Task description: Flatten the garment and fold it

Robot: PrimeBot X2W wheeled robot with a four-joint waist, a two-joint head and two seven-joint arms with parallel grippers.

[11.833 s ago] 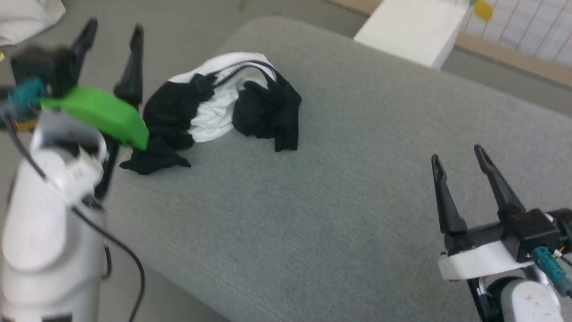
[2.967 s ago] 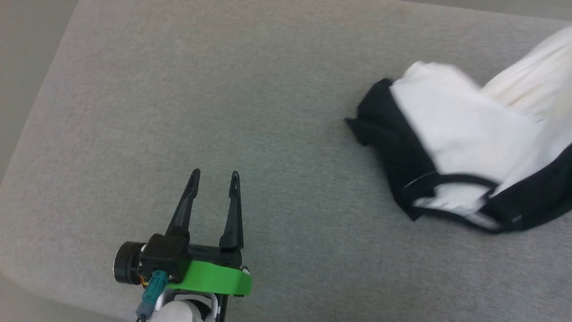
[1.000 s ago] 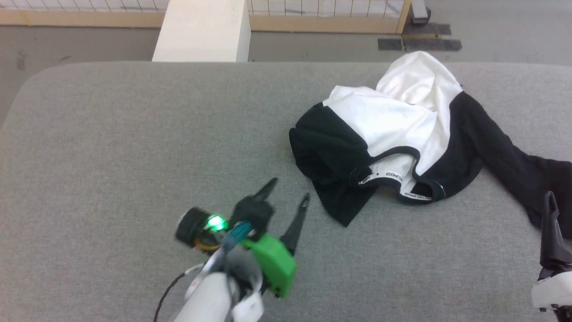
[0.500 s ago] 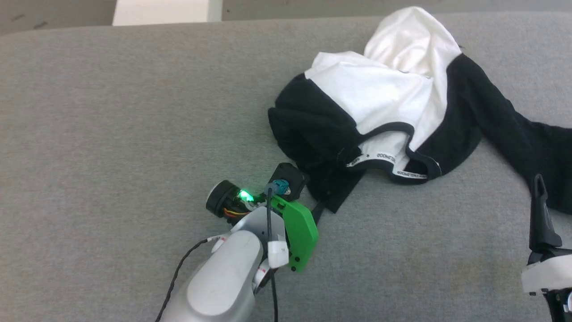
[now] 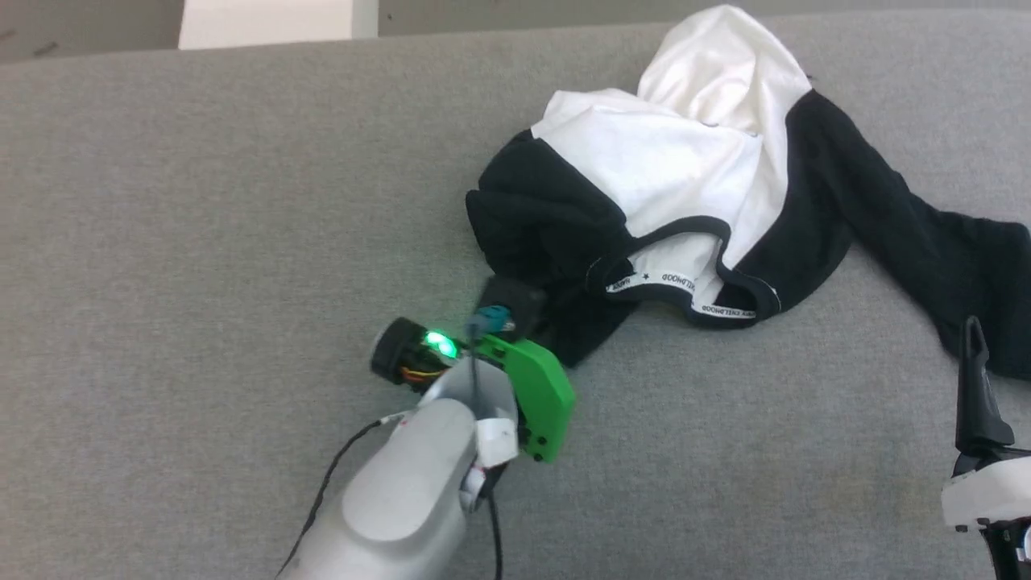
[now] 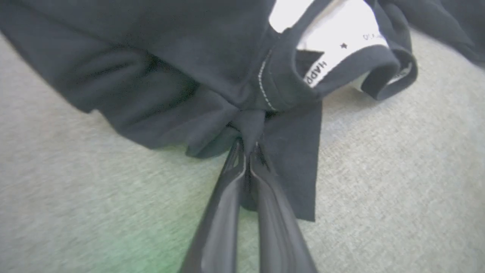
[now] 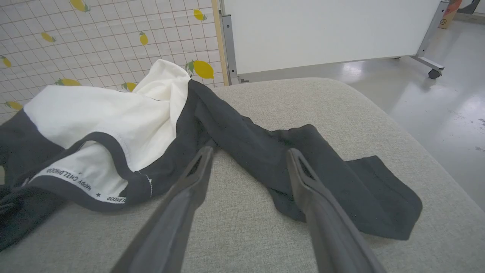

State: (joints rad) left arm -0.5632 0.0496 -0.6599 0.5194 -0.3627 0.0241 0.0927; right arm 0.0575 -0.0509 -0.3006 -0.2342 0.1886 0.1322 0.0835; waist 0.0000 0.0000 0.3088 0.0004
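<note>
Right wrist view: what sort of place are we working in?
Probably an indoor lab or test room: glossy grey floor, a white board on a castered metal frame, and a lemon-printed grid partition behind the grey fabric-covered table.

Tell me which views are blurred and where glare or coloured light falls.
Left wrist view: soft, the left tool out of focus, a green glow on the grey surface beside it. Right wrist view: sharp, with glare on the shiny floor. Head view: sharp except for the motion-blurred left arm and gripper; the green lamp is overexposed.
</note>
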